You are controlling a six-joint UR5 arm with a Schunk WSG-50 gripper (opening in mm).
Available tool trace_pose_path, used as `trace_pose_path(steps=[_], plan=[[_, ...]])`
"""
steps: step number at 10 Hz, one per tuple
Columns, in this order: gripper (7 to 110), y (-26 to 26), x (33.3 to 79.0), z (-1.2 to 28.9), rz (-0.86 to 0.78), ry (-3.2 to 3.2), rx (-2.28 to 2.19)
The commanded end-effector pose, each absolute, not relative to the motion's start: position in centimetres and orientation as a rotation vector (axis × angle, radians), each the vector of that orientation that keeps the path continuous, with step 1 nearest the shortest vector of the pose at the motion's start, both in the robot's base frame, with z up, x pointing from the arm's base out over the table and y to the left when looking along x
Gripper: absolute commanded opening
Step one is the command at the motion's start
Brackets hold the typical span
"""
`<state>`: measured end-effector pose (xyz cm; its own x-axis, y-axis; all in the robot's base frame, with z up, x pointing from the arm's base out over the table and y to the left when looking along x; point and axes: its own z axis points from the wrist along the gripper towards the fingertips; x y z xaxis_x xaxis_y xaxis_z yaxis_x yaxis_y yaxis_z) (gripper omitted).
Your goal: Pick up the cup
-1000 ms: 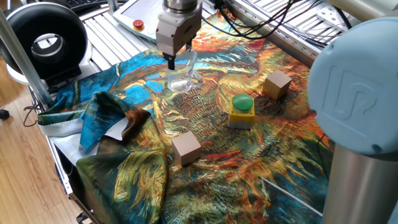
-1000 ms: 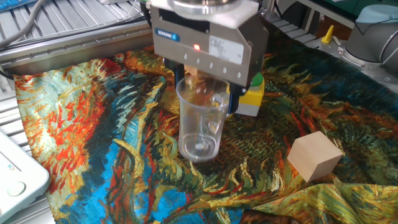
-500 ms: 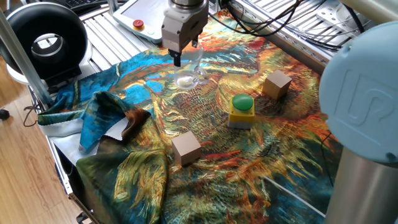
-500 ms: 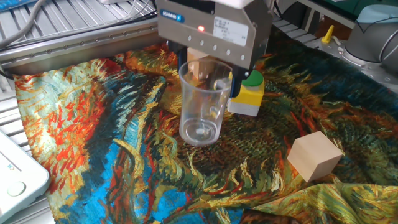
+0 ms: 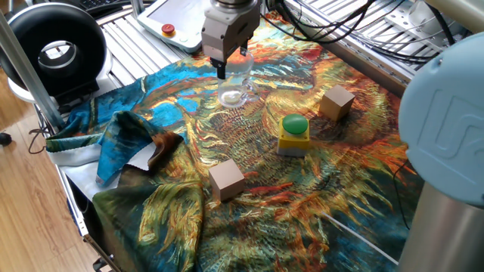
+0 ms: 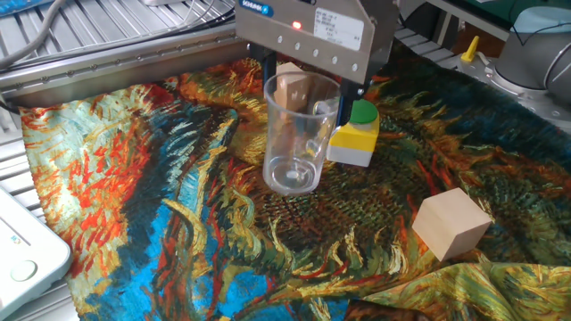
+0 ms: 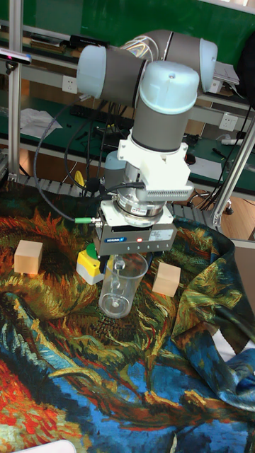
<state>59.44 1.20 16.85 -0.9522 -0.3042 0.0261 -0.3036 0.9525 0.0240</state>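
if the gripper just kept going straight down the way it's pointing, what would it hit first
The gripper points straight down with the cup between its fingers, so the cup's base would probably press into the patterned cloth first; whether the base is lifted clear is hard to judge.

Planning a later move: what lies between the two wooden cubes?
In one fixed view, the yellow button box with its green top sits between the near wooden cube and the far wooden cube.

Bright, even room light is falling on the table from overhead.
The patterned cloth (image 6: 134,178) is showing vivid colour with only soft, faint shadows lying beside the wooden cubes (image 6: 451,223). The clear cup (image 6: 299,134) is catching small highlights on its rim and base. The near arm housing (image 5: 446,113) is looking soft and out of focus, while the far background in the tall view is staying dimmer and greenish.
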Motion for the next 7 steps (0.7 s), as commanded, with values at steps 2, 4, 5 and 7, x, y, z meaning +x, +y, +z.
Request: trace_pose_path(steps=[2,4,5,7], plan=[[66,0.7,58.69,17.06,-0.038,-3.072,0.474],[66,0.73,58.66,17.04,-0.04,-3.069,0.481],[66,0.68,58.56,17.02,-0.039,-3.065,0.478],[66,0.54,58.58,16.88,-0.037,-3.064,0.475]])
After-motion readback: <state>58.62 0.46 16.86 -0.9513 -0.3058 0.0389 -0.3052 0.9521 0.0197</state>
